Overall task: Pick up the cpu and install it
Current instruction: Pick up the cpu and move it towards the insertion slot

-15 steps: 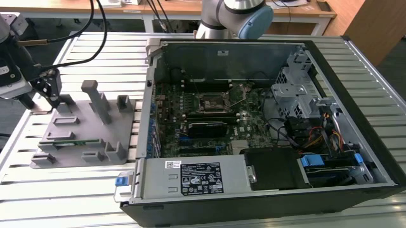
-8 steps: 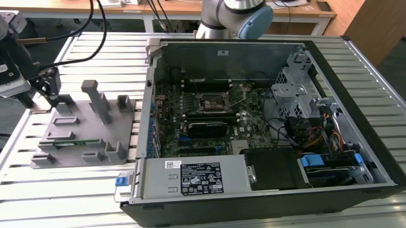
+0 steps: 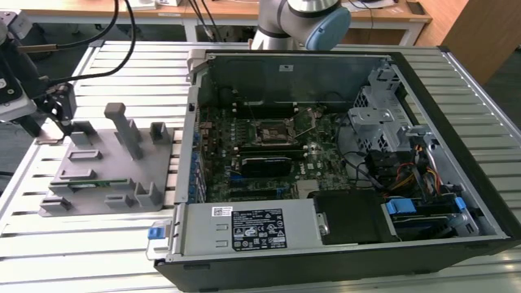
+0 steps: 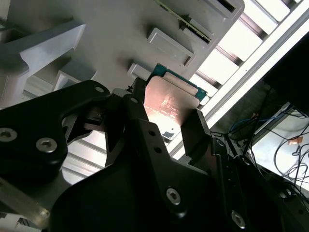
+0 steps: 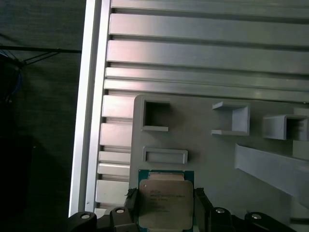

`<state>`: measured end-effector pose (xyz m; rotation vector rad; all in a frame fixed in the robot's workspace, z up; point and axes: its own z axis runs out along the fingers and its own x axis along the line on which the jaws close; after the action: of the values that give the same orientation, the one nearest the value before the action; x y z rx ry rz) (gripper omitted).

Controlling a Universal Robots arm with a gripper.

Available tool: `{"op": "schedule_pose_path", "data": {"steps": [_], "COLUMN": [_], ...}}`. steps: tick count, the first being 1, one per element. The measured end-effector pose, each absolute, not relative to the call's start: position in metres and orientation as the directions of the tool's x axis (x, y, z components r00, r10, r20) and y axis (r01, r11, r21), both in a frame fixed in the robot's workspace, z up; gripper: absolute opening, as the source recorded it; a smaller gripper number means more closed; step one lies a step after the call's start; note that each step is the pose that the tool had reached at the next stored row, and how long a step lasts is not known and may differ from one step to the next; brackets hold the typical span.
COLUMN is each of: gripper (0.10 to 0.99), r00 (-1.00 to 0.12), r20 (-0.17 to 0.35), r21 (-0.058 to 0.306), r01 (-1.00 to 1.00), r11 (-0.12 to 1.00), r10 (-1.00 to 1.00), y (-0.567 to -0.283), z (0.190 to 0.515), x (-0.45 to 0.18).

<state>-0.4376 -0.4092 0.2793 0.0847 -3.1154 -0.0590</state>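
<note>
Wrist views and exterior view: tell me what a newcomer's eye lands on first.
A small square silvery-grey metal-topped cpu sits clamped in the black hand, over a corner of the pale grey moulded fixture tray. At the exterior view's right, a big open black computer case shows its green motherboard.

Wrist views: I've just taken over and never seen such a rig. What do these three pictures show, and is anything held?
The machine is one robot arm with a two-fingered gripper. The exterior view comes from a camera off the arm: it shows a slatted metal table, a grey parts tray on that view's left and an open computer case on its right, with the motherboard socket inside. Both wrist views come from cameras riding near the gripper, looking along its fingers at the tray. There the fingers press two opposite edges of the cpu, the silvery square chip, over the tray's corner. It is already lifted.
</note>
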Motion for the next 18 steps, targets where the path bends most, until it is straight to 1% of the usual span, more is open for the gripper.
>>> {"op": "schedule_pose_path", "data": {"steps": [18], "gripper": [0.541], "r00": [-0.998], "r20": [0.023], "r21": [0.038], "r01": [-0.054], "r11": [0.998], "r10": [-0.055], "y": [-0.409], "z": [0.313], "x": [-0.438]}}
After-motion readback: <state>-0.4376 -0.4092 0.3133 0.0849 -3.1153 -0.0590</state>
